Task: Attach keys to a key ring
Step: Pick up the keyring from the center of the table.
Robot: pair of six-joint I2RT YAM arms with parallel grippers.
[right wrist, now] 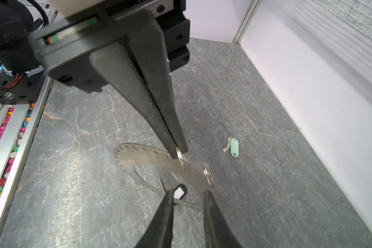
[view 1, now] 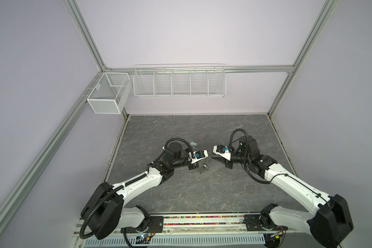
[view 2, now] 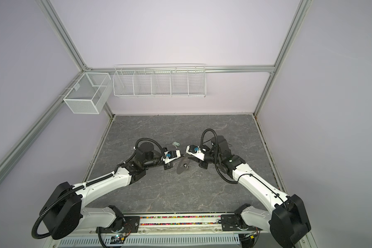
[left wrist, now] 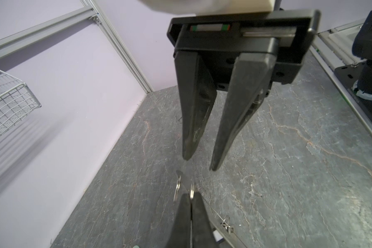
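At left tool (right wrist: 180, 151) tips: jaws closed, pinching small wire loop (right wrist: 179, 155) on rim of key ring (right wrist: 150, 157); disc tilted over bench (right wrist: 73, 171). Right tool (left wrist: 199, 163) just beside rim, fingers parted, gripping nothing. Black-tag key (right wrist: 179, 192) below disc hole. Green-tag key (right wrist: 234, 147) on bench beyond left tool, apart from ring.

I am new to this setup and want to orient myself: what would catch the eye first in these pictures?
The left claw, shut on a small wire loop of the grey key ring, holds it tilted. Facing it, the right claw stands open. The key with the pale green tag lies apart on the table.
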